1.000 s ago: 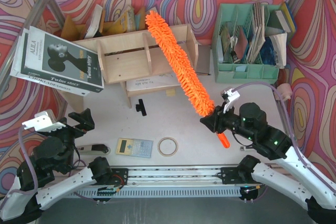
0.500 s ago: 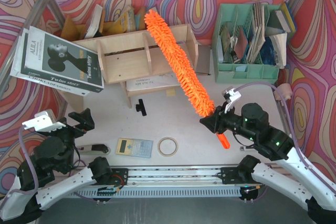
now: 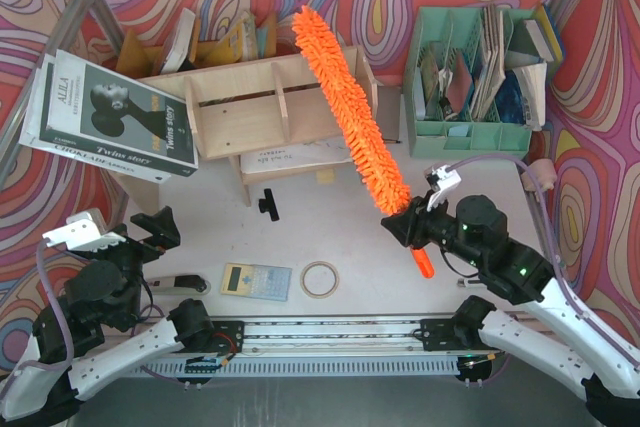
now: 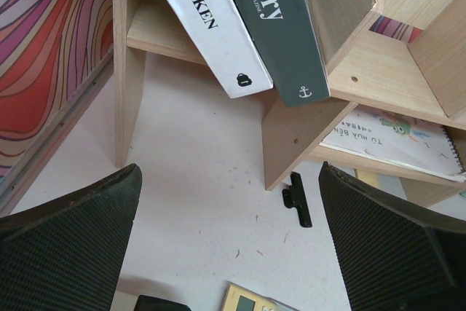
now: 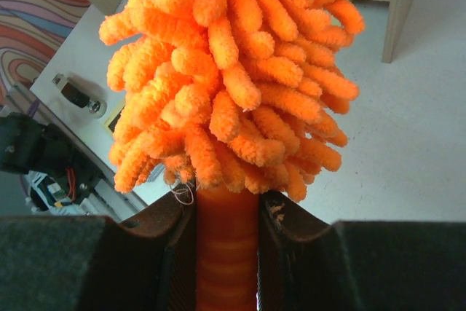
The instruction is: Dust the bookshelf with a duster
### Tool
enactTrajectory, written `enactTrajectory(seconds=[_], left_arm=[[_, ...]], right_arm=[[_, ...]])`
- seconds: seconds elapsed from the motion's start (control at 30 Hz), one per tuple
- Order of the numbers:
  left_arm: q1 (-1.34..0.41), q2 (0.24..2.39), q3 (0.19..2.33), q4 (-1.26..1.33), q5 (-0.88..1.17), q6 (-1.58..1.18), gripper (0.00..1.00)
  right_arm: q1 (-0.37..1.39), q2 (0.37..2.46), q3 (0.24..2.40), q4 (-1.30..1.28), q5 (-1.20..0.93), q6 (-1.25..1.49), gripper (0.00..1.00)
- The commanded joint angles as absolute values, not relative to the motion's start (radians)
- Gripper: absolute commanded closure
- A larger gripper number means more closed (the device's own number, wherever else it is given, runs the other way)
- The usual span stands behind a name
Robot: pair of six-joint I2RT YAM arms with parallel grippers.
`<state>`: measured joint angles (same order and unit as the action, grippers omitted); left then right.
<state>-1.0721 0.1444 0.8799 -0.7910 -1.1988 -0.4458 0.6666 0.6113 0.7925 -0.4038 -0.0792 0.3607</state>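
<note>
The pale-wood bookshelf (image 3: 240,107) stands at the back left of the table, and its lower posts show in the left wrist view (image 4: 298,132). The orange fluffy duster (image 3: 352,117) slants from my right gripper up across the shelf's right end, its tip above the shelf's top right corner. My right gripper (image 3: 412,230) is shut on the duster's orange handle (image 5: 227,253), with the fluffy head (image 5: 233,71) filling its view. My left gripper (image 3: 125,237) is open and empty, high over the table at the front left.
Two large books (image 3: 105,117) lean on the shelf's left end. A mint-green organiser (image 3: 475,72) with papers stands at the back right. A black clip (image 3: 268,204), a calculator (image 3: 256,281) and a tape ring (image 3: 321,279) lie on the table, and a spiral notebook (image 3: 290,157) on the shelf's lower board.
The duster head has swung to the right and a little farther back over the shelf's right end. The right gripper shifted slightly. The left arm has not moved.
</note>
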Motion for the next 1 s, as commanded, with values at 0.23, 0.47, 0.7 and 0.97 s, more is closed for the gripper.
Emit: enactTrajectory(seconds=[0.23,0.47,0.7,0.97], left_arm=[[-1.075,0.153,0.871,-0.793,-1.218,-0.451,0.01],[-1.076,0.142,0.872,-0.799,-1.215,-0.460,0.01],[-1.075,0.146,0.870,-0.796,-1.216,-0.460,0.02],[-1.075,0.198,0.889,-0.812,-1.219,-0.465,0.01]], right_arm=[[0.669,0.567,0.848,-0.292,0.278,0.410,1.00],[0.669,0.659,0.876,-0.414,0.349,0.498,1.00],[0.669,0.624,0.859,-0.355,0.289,0.423,1.00],[0.669,0.660,0.869,-0.167,0.230,0.247,1.00]])
